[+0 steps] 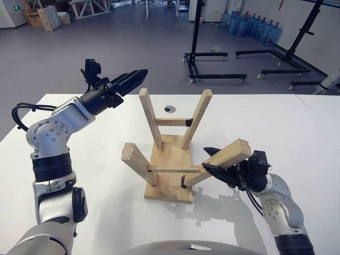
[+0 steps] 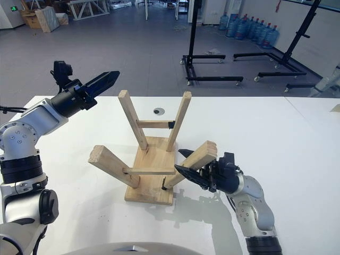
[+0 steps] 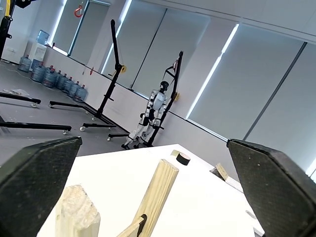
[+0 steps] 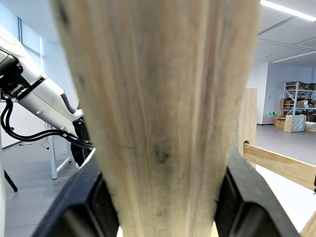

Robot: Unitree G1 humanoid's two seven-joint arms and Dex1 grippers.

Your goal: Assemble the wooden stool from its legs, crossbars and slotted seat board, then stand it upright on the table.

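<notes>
The slotted seat board lies flat on the white table. Two legs stand up from its far end, joined by a crossbar. A second pair of legs with its own crossbar leans low over the board's near end. My right gripper is shut on the right leg of that pair, and that leg sits between the fingers in the right wrist view. My left gripper hangs open in the air, up and to the left of the standing legs.
A round hole is set in the table behind the stool. A black tape roll lies near the far edge. Black wheeled stands and water bottles are on the floor beyond the table.
</notes>
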